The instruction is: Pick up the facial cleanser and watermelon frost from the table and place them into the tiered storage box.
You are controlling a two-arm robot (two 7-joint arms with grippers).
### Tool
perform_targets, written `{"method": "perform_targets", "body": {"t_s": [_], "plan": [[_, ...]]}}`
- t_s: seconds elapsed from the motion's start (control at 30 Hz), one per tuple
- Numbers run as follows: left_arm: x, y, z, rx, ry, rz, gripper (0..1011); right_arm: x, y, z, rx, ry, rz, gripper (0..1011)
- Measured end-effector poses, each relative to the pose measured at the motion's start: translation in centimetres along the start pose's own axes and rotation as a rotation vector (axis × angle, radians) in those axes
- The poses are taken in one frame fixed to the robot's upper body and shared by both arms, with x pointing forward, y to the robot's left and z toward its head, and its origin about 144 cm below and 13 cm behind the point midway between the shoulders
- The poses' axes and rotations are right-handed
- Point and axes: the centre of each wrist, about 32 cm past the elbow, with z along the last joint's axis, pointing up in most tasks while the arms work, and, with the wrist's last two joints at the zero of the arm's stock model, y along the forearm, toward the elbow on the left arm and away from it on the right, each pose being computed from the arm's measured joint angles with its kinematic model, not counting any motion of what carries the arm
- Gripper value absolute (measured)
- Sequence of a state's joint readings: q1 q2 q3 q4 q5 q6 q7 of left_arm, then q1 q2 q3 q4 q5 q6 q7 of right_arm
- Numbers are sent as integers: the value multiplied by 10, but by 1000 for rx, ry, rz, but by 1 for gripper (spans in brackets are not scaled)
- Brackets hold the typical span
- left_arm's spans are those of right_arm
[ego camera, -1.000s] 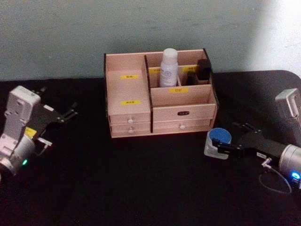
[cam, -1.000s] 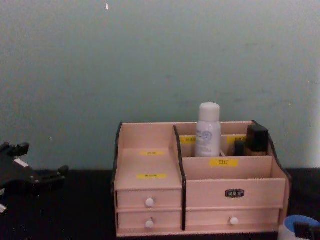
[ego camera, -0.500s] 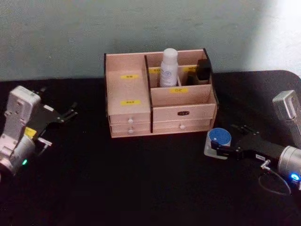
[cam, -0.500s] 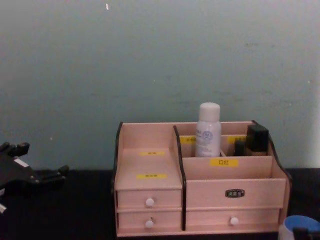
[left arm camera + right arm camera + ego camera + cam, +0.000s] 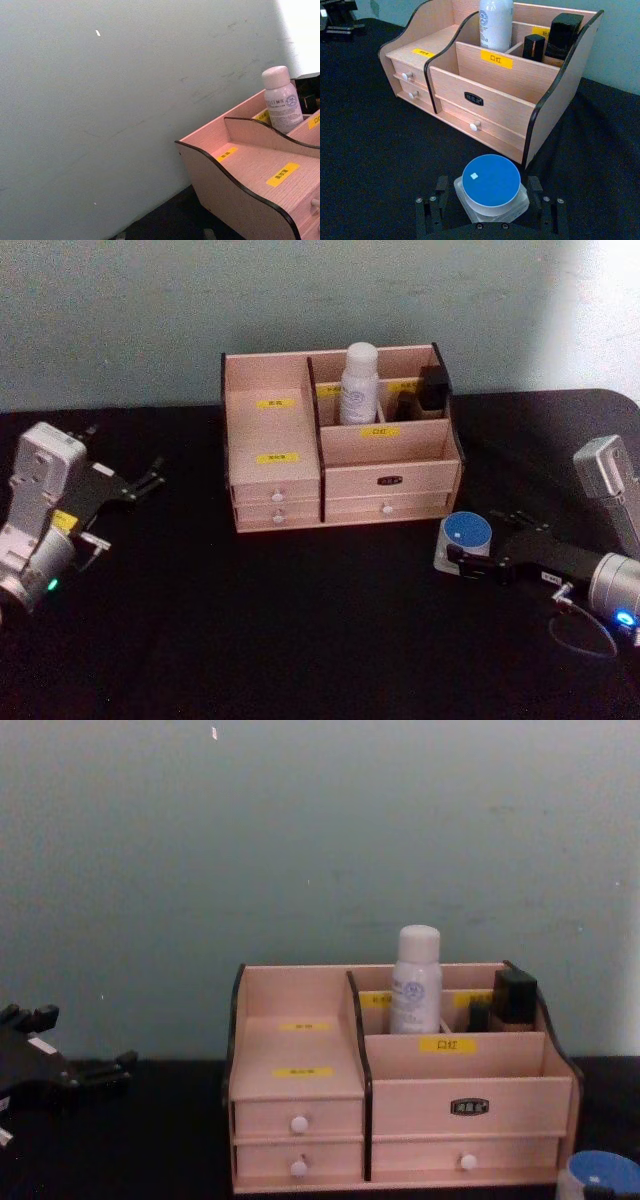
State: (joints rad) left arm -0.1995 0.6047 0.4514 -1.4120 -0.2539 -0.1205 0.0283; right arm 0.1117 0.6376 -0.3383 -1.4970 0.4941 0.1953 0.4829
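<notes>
Right claw fully open astride blue-lidded jar on worktop — shallow pinch on smooth wall could slip, tip jar; left claw parked, open.

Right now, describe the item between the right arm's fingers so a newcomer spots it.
Find the pinkish wooden storage box against the wall. Off its front right corner, on the black table, sits a low white jar between the right gripper's fingers. Its blue lid sets it apart from the tall white bottle inside the box.
</notes>
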Motion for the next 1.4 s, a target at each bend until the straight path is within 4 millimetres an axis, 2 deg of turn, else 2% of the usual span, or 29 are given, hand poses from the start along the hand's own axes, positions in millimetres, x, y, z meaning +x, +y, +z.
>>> {"method": "perform_targets", "body": {"t_s": [1.4], "plan": [[0,0,0,0,0,0,1001,0,6,-6,-5,9,-16,1000]]}}
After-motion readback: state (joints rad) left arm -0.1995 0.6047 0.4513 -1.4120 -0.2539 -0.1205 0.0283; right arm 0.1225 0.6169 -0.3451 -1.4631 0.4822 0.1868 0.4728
